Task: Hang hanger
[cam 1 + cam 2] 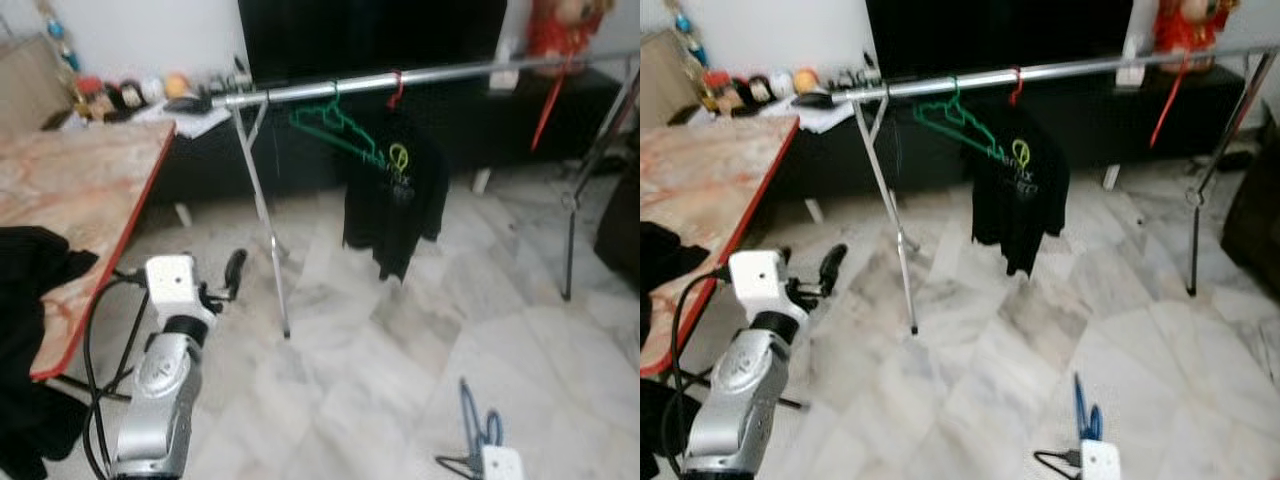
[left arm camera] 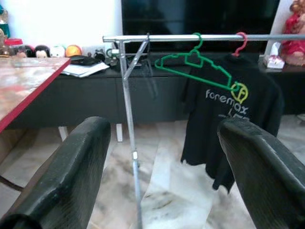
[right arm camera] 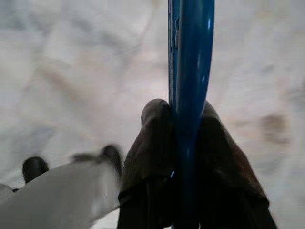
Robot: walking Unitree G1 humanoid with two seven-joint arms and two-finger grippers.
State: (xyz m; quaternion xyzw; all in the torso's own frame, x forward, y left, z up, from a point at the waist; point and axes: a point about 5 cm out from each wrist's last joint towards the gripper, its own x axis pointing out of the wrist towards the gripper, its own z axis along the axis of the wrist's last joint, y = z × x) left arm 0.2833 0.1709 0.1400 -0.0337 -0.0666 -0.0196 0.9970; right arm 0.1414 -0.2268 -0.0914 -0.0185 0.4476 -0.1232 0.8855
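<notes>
A silver clothes rail (image 1: pixel 440 73) spans the room ahead. On it hang a bare green hanger (image 1: pixel 335 125) and a black printed T-shirt (image 1: pixel 395 190) on a red hanger (image 1: pixel 396 88). My right gripper (image 3: pixel 183 143) is shut on a blue hanger (image 3: pixel 189 62), held low over the floor; the blue hanger (image 1: pixel 478 425) rises from the wrist at the bottom of the left eye view. My left gripper (image 2: pixel 167 181) is open with nothing between its fingers and points toward the rail's left end. In the left eye view the left gripper (image 1: pixel 230 278) sits low, beside the table edge.
A marble-topped table with a red edge (image 1: pixel 80 180) stands to my left, with black cloth (image 1: pixel 30 270) draped on it. The rack's legs (image 1: pixel 265 220) stand on the marble floor. Behind the rail are a black TV (image 1: pixel 370 35) and a low dark cabinet (image 1: pixel 300 150).
</notes>
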